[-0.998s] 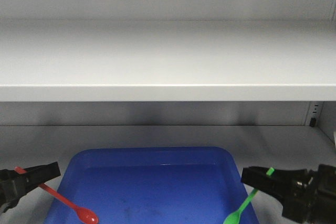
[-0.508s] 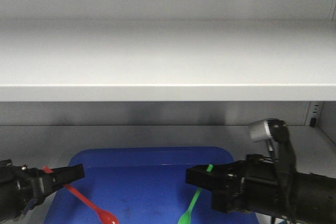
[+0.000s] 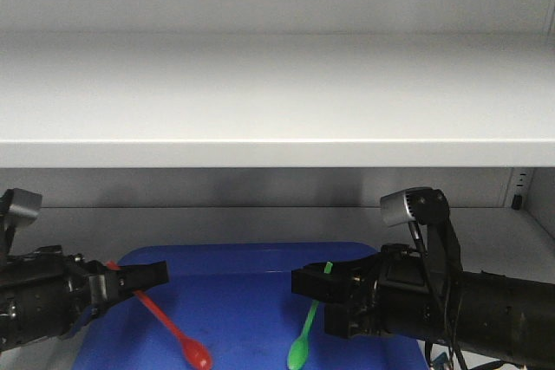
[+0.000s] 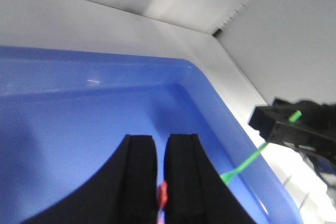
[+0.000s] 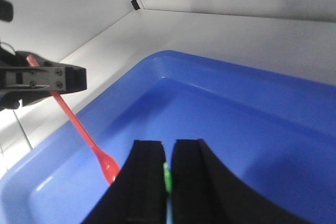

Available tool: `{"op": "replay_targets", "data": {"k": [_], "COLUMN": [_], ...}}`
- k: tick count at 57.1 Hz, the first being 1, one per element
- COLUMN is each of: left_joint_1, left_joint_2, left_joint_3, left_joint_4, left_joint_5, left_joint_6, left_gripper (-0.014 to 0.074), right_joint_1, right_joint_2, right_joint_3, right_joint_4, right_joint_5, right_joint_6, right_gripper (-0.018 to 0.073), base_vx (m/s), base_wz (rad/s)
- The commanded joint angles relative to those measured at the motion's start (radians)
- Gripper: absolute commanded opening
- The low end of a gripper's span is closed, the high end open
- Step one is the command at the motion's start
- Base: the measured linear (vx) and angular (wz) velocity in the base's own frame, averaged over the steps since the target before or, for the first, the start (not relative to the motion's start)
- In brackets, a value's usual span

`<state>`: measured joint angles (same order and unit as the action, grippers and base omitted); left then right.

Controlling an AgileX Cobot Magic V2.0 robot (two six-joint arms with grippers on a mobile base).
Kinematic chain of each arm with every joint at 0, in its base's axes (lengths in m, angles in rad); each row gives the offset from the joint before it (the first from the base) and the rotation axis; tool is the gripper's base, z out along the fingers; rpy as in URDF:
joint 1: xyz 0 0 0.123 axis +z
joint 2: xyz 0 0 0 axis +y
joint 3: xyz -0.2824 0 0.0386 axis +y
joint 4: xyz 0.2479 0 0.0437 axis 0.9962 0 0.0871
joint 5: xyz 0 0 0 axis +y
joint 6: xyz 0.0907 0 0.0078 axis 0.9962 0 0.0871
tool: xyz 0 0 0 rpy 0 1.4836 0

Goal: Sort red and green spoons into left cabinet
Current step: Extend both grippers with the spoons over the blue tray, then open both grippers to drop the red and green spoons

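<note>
My left gripper (image 3: 149, 275) is shut on a red spoon (image 3: 173, 329), which hangs bowl-down over the blue tray (image 3: 251, 257). My right gripper (image 3: 308, 283) is shut on a green spoon (image 3: 303, 340), also bowl-down over the tray. In the left wrist view the black fingers (image 4: 142, 171) pinch the red handle (image 4: 163, 195), and the green spoon (image 4: 249, 160) shows in the other gripper at the right. In the right wrist view the fingers (image 5: 149, 177) clamp the green handle (image 5: 167, 178), and the red spoon (image 5: 84, 129) hangs from the left gripper (image 5: 68, 80).
A white cabinet shelf (image 3: 277, 101) spans the view above the tray. The lower shelf floor (image 3: 260, 218) holds the tray. A cabinet side wall with peg holes (image 3: 520, 188) stands at the right.
Both grippers have moved inward over the tray with their spoons: the left one rightward, the right one leftward. Both arms now reach further into the view.
</note>
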<state>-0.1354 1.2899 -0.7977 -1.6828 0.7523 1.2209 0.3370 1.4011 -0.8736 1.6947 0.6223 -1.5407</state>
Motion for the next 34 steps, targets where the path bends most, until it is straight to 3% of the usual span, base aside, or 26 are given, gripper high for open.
{"op": "replay_targets", "data": {"k": [1, 7, 14, 25, 34], "left_joint_1": [-0.006, -0.006, -0.006, -0.006, -0.006], "left_joint_2": [-0.008, -0.005, -0.005, -0.005, -0.005], "left_joint_3": [-0.050, -0.055, -0.055, -0.055, -0.055], "left_joint_4": [-0.069, -0.053, 0.016, 0.067, 0.065], "left_joint_5": [0.065, 0.052, 0.011, -0.038, -0.103], "left_joint_6": [0.101, 0.202, 0.367, 0.622, 0.708], "left_gripper": [0.0356, 0.0471, 0.0517, 0.0513, 0.0512], "right_joint_1": [0.000, 0.000, -0.001, -0.001, -0.001], "right_joint_2": [-0.027, -0.028, -0.028, -0.028, -0.028], "right_joint_3": [-0.035, -0.035, -0.035, -0.034, -0.034], "right_joint_4": [0.086, 0.086, 0.082, 0.076, 0.076], "right_joint_5": [0.013, -0.017, -0.043, -0.101, -0.183], "right_joint_6": [-0.084, -0.203, -0.332, -0.488, -0.540], "right_gripper": [0.0306, 0.0450, 0.0567, 0.0565, 0.0538], "base_vx": [0.00, 0.00, 0.00, 0.00, 0.00], "base_wz": [0.00, 0.00, 0.00, 0.00, 0.00]}}
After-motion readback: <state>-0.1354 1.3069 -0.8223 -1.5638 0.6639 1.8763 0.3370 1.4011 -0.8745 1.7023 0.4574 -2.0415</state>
